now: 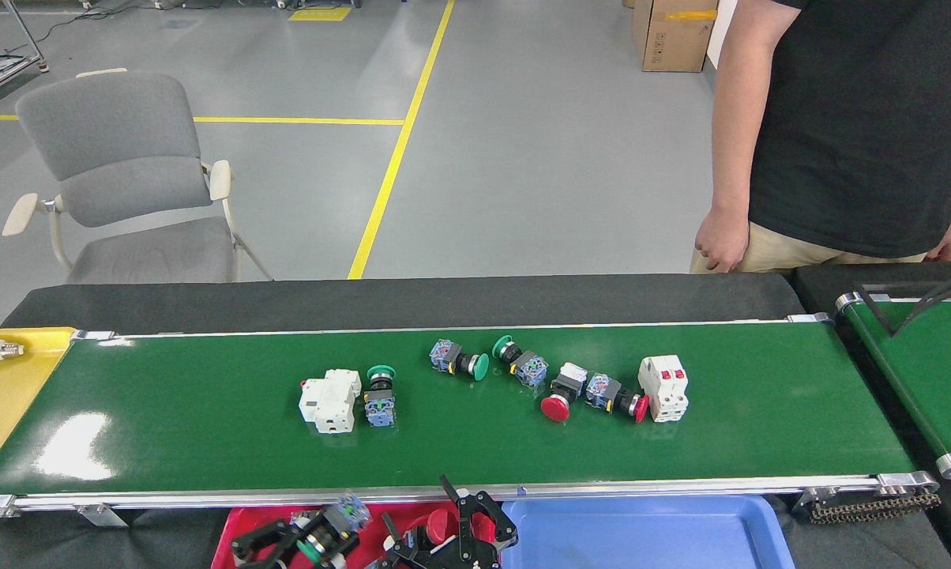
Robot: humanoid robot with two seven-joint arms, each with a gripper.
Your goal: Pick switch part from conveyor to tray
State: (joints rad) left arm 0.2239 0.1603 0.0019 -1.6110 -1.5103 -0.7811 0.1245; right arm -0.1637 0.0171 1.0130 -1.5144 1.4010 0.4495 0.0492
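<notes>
While both arms hung low over the red tray at the near edge of the view, only the left gripper appeared to carry a switch part. The left gripper looked closed around a green-capped switch with a blue-grey body, and the right gripper was wide open, having let go of a red mushroom-head switch. Most of the tray was hidden beneath the two grippers and cut off by the frame, so what already lay in it could not be told.

Only the right gripper's part had been let go so far, so I judged this the delivery step for two pieces at once. A good deal remained on the conveyor. Near its middle stood a green push-button just beside a white breaker. Further right lay a loose row: a green switch on its side, another green one, a red mushroom switch, a second red switch and a white breaker with red toggles touching it.

If the breakers did not count as switch parts, five switches were left to fetch; that was my reading, not a certainty. A light blue tray sat to the right of the red one, and a person stood behind the belt.
</notes>
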